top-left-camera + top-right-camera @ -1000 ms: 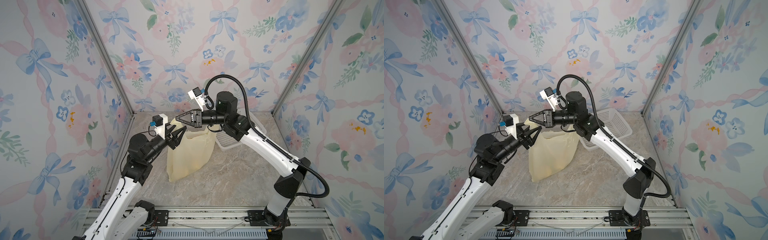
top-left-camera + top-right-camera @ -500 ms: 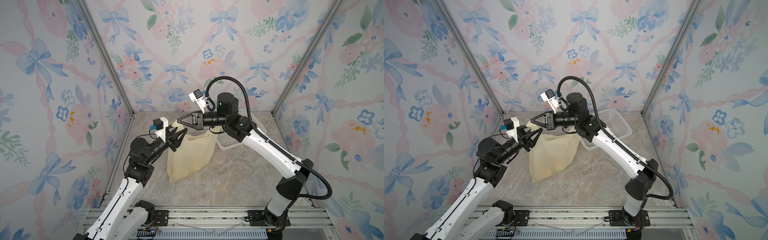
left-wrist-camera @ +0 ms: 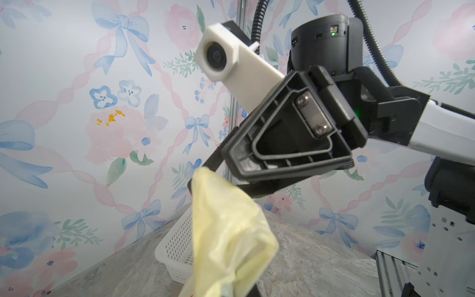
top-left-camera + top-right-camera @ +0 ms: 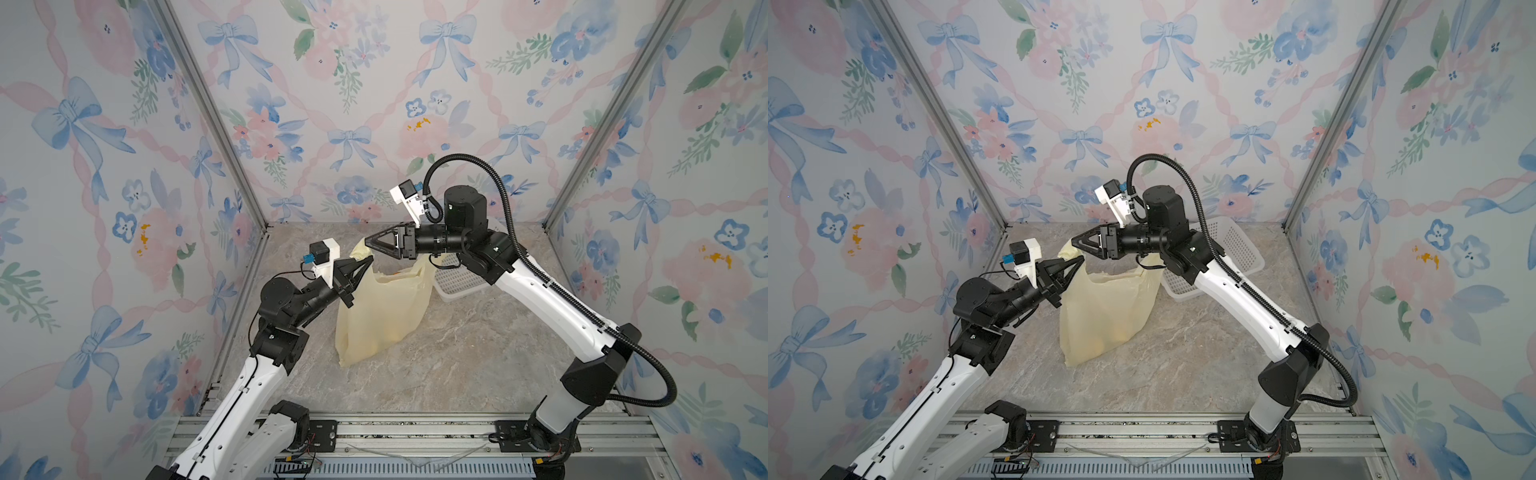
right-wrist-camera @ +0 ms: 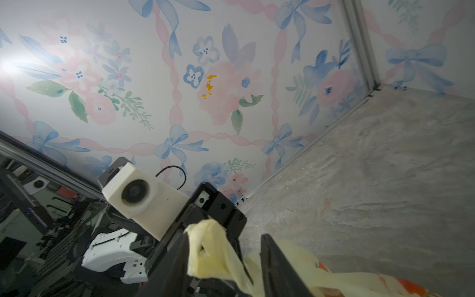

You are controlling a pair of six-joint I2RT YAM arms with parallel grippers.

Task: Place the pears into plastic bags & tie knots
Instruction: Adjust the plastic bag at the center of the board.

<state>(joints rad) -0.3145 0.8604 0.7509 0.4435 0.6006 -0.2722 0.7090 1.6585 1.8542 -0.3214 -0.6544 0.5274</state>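
Note:
The pale-yellow plastic bag (image 4: 382, 316) (image 4: 1104, 311) hangs with its bottom on the marble floor. My left gripper (image 4: 368, 259) (image 4: 1079, 261) is shut on a bunched handle (image 3: 226, 231) at the bag's upper left. My right gripper (image 5: 223, 267) (image 4: 368, 243) stands open just above it. The handle's end (image 5: 208, 246) lies loose between its fingers (image 5: 275, 267), against one of them. Orange print (image 5: 385, 285) shows on the bag. The pears are hidden and no knots are in view.
A white perforated basket (image 4: 457, 282) (image 4: 1237, 245) (image 3: 177, 246) sits on the floor behind the bag, under the right arm. Floral walls close in left, back and right. An aluminium rail (image 4: 415, 432) runs along the front.
My left gripper has shut on the handle. My right gripper, shut on that handle before, has opened and let it go.

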